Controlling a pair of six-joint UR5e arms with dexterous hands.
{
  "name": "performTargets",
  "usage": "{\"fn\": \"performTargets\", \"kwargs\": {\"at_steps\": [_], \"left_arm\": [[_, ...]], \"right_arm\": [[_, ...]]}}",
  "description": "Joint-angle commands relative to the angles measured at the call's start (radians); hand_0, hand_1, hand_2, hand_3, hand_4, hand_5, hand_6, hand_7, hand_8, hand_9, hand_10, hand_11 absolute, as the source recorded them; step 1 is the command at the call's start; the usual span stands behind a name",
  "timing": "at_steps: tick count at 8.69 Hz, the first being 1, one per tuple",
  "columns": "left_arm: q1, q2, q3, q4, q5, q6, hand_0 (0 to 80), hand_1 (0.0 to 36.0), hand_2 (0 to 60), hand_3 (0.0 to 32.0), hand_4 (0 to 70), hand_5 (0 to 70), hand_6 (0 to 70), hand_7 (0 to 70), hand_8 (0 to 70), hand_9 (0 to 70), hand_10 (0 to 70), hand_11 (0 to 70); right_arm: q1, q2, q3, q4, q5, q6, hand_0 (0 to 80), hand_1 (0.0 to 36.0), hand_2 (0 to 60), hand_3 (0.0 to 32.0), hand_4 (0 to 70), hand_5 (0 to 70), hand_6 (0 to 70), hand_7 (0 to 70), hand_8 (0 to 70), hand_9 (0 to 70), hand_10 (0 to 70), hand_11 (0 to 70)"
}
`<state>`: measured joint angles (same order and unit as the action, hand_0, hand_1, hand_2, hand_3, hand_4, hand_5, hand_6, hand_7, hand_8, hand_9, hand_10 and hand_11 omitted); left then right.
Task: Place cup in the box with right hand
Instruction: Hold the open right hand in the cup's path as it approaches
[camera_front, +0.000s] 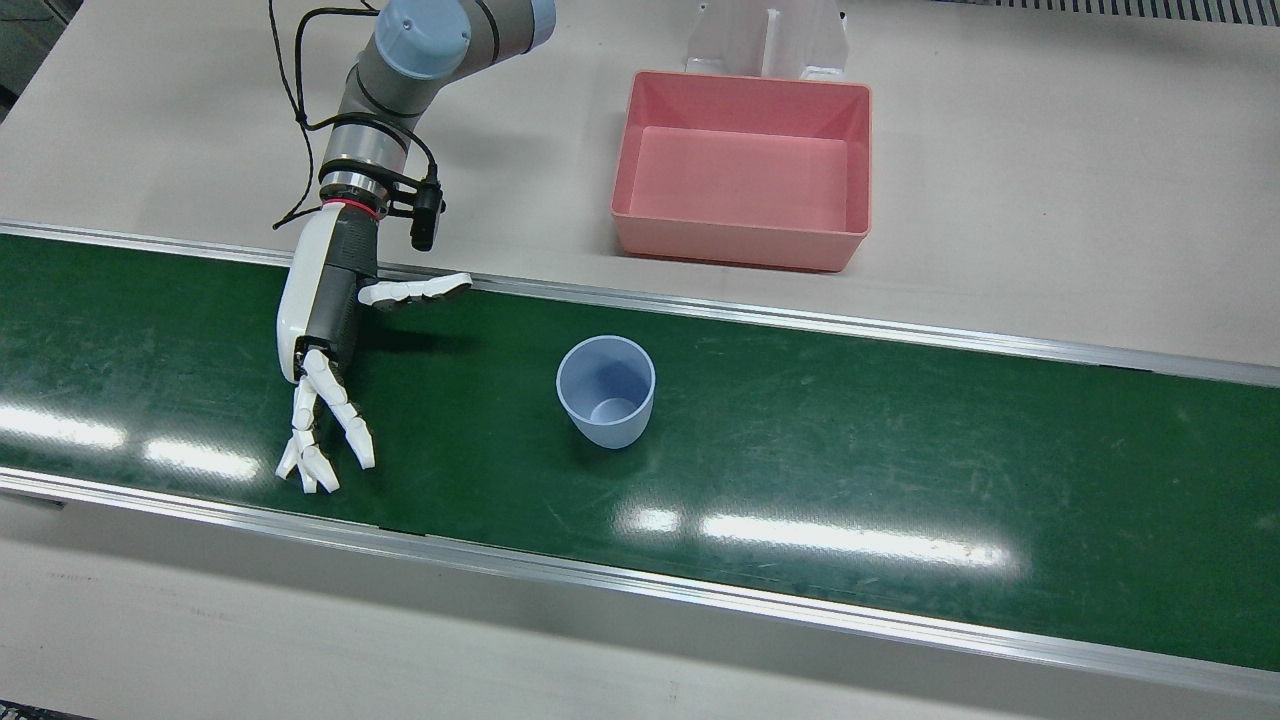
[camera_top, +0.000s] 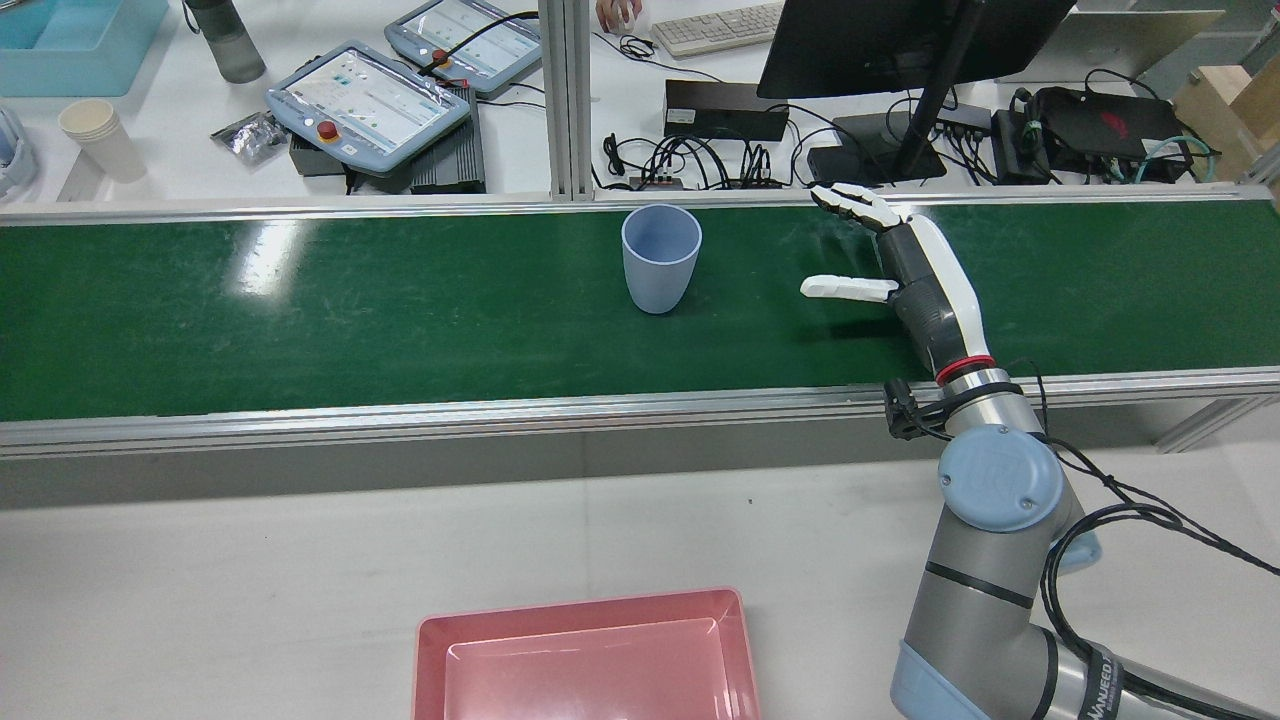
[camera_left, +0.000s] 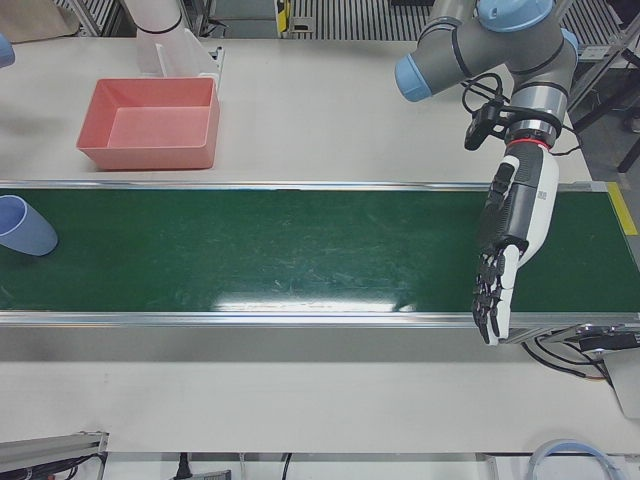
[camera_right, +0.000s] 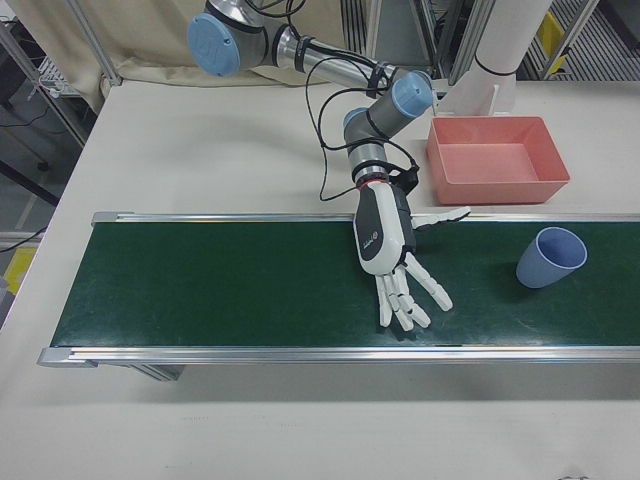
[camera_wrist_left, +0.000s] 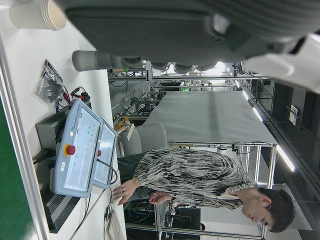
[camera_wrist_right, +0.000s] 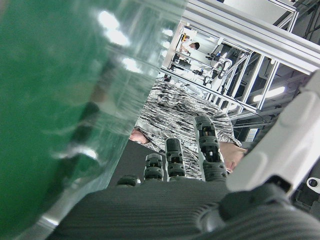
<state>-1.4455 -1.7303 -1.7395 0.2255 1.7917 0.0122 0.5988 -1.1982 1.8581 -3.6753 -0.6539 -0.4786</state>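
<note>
**Right hand open beside an upright cup, box still empty**

Nearest the front camera, the pale blue plastic cup (camera_front: 606, 390) stands upright on the green conveyor belt (camera_front: 900, 440), mouth up and empty, about midway across the belt's width. Nothing touches it.

Right hand (camera_front: 325, 345) hovers over the same belt, well apart from the cup. Its fingers (camera_front: 320, 430) are spread and straight, thumb stuck out sideways toward the cup; it holds nothing. In the rear view the cup (camera_top: 660, 258) lies to the left of the right hand (camera_top: 905, 275), along the belt's length, with the palm side and thumb facing it. Judgement: the approach is a sideways travel along the belt, then a wrap round the cup's wall; the cup's long axis is vertical, so a side grasp suits.

Left hand (camera_left: 510, 245) hangs at the belt's far end, fingers extended and empty, much farther from the cup than the right.

Pink rectangular plastic box (camera_front: 745, 170) sits empty on the beige desk (camera_front: 1050, 200) beyond the belt's rail, on the robot's side, nearly level with the cup.
</note>
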Motion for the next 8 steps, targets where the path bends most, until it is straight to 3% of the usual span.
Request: {"fn": "performTargets", "kwargs": {"at_steps": [1, 8], "left_arm": [[-0.001, 0.0, 0.0, 0.0, 0.0, 0.0, 0.0, 0.0, 0.0, 0.0, 0.0, 0.0, 0.0, 0.0, 0.0, 0.0, 0.0, 0.0], [0.0, 0.0, 0.002, 0.0, 0.0, 0.0, 0.0, 0.0, 0.0, 0.0, 0.0, 0.0, 0.0, 0.0, 0.0, 0.0, 0.0, 0.0]], "right_arm": [[0.006, -0.003, 0.003, 0.0, 0.008, 0.0, 37.8, 3.5, 0.0, 0.0, 14.4, 0.4, 5.4, 25.8, 4.4, 11.9, 0.0, 0.0], [0.022, -0.008, 0.0, 0.0, 0.008, -0.002, 37.5, 3.2, 0.0, 0.0, 16.6, 0.4, 5.6, 26.2, 4.8, 12.3, 0.0, 0.0]]}}
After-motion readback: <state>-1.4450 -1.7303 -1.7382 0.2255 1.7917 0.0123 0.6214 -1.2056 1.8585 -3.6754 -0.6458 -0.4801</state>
